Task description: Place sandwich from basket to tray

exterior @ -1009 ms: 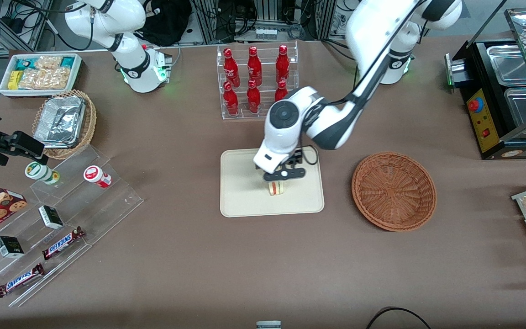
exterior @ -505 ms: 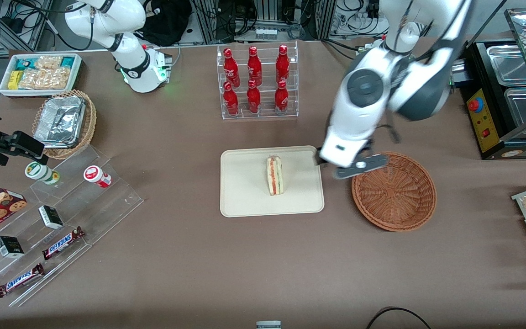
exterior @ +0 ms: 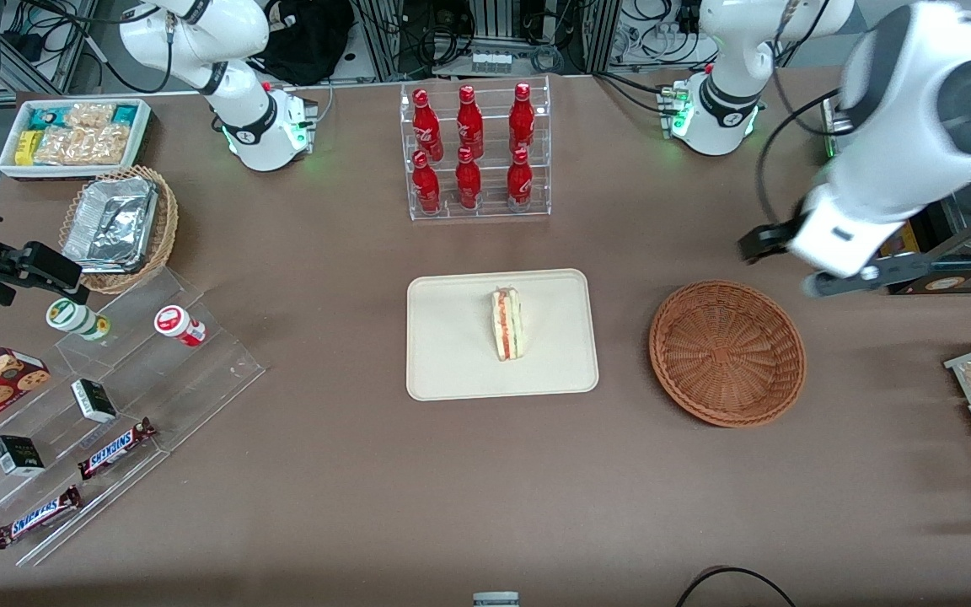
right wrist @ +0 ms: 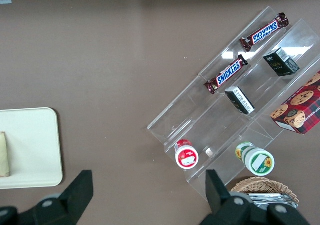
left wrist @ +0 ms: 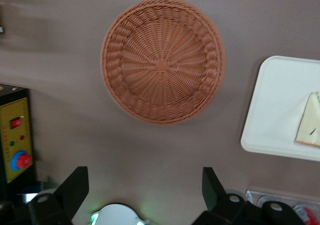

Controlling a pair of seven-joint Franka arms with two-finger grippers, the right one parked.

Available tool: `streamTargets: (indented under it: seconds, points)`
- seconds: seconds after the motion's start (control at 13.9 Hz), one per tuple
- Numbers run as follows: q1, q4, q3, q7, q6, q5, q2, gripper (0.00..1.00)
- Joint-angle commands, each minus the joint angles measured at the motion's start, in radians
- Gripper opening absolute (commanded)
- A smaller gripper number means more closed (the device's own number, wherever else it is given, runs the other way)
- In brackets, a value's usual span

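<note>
From my remote station I see the left arm's gripper raised above the table toward the working arm's end, with its two fingers spread wide apart and nothing between them. In the front view the gripper hangs just in front of the black appliance that carries a red knob on a yellow panel; the same panel shows in the left wrist view.

The basket sits on the brown table below the gripper, nearer to the front camera than it and a little toward the parked arm's end. The wrist camera looks down into the basket, and I find only woven wicker inside it.

The tray lies well apart from the gripper, farther toward the parked arm's end than the basket, with a strip of bare table between tray and basket. The sandwich rests on the tray near its middle, its red and green filling facing up in the front view. In the wrist view only one end of the tray and part of the sandwich are visible.

A clear rack of red bottles stands farther from the front camera than the tray.
</note>
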Motion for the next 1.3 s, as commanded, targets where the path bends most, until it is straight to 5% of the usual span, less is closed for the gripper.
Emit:
streamTargets:
  seconds: [0.0, 0.43, 0.79, 1.23]
  points:
    - [0.054, 0.019, -0.006, 0.073, -0.078, -0.012, -0.038, 1.00]
    - [0.074, 0.132, 0.031, 0.220, -0.140, -0.011, -0.023, 1.00]
    - [-0.017, 0.164, 0.135, 0.237, -0.108, -0.043, -0.005, 1.00]
    - [-0.015, 0.218, 0.135, 0.271, -0.095, -0.032, 0.037, 1.00]
